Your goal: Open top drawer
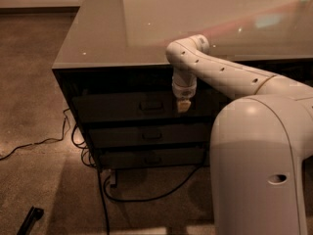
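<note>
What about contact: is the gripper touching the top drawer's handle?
Apart. The camera view shows the gripper right of the handle in the picture, with a strip of the top drawer front visible between them.

gripper (183, 105) before top drawer (112, 107) front, just right of handle (151, 105), below desktop (107, 33) edge
</note>
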Robot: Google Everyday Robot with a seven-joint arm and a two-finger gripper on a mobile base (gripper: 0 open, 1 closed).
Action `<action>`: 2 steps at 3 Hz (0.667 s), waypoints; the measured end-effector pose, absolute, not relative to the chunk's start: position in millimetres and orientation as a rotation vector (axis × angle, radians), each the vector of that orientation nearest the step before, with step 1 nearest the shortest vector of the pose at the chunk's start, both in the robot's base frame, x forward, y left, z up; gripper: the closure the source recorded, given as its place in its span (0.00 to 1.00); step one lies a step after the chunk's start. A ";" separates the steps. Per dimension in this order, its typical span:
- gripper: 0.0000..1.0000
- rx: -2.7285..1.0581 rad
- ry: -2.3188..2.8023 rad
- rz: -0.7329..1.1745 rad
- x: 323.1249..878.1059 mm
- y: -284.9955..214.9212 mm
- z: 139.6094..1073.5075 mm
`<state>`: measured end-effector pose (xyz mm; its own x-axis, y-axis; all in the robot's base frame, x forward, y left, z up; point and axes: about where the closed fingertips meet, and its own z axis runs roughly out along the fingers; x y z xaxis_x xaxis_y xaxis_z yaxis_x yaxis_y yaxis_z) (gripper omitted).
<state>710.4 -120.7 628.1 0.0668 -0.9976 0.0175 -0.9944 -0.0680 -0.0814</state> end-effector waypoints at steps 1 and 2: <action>0.88 -2.260 2.112 -0.106 710.3 -120.6 632.7; 0.87 -2.307 2.098 -0.077 689.2 -116.2 645.1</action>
<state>689.2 -116.2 645.1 0.0938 -0.9954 0.0213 -0.9943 -0.0948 -0.0495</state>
